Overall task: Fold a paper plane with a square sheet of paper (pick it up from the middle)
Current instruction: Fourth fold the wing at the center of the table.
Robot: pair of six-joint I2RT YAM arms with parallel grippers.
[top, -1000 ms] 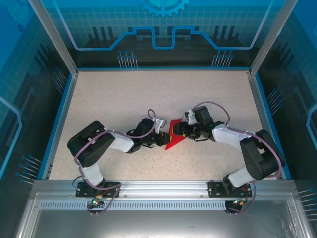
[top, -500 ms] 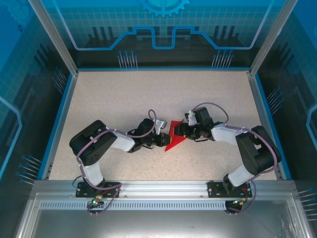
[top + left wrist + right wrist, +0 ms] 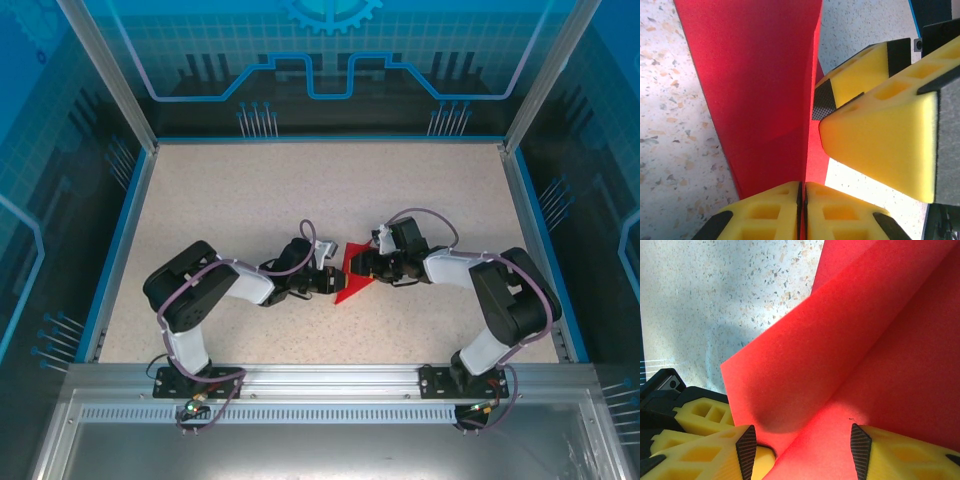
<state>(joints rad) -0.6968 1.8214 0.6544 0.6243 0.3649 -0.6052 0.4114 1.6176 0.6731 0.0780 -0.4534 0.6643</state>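
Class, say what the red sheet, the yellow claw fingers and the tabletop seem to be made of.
Red sheet: apparently thin matte paper; it curls without glare.
Claw fingers: likely matte foam or soft plastic; moulded hollow cells.
Tabletop: stone-look, perhaps laminate; fine dark flecks.

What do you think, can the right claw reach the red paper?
Probably yes: the right claw is open around a flap of the red paper, nothing blocking. The left claw pinches it too.

We see the elbow of the right arm (image 3: 512,300) drawn in toward the middle, and the right gripper (image 3: 363,266) still over the red paper (image 3: 350,288), about where it was before.
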